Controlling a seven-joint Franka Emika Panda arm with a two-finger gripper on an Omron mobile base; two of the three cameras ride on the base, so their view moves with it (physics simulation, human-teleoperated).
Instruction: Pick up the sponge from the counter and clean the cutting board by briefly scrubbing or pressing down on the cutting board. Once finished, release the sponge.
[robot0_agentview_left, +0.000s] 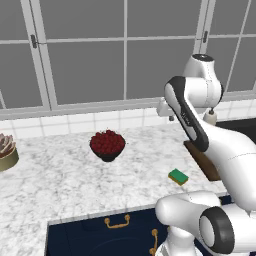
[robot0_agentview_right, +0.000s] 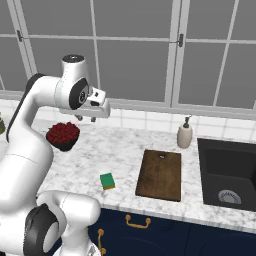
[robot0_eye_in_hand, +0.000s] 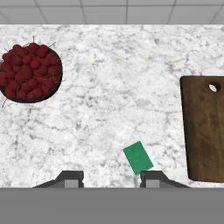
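Beside the cutting board (robot0_agentview_right: 160, 175), a soap bottle (robot0_agentview_right: 185, 134) stands.

No readable text, labels, brands, numbers or signs in any view. Sponge (robot0_eye_in_hand: 138, 158), cutting board (robot0_agentview_right: 160, 174), soap bottle (robot0_agentview_right: 185, 133) and fruit bowl (robot0_eye_in_hand: 30, 73) all have plain surfaces with no markings.
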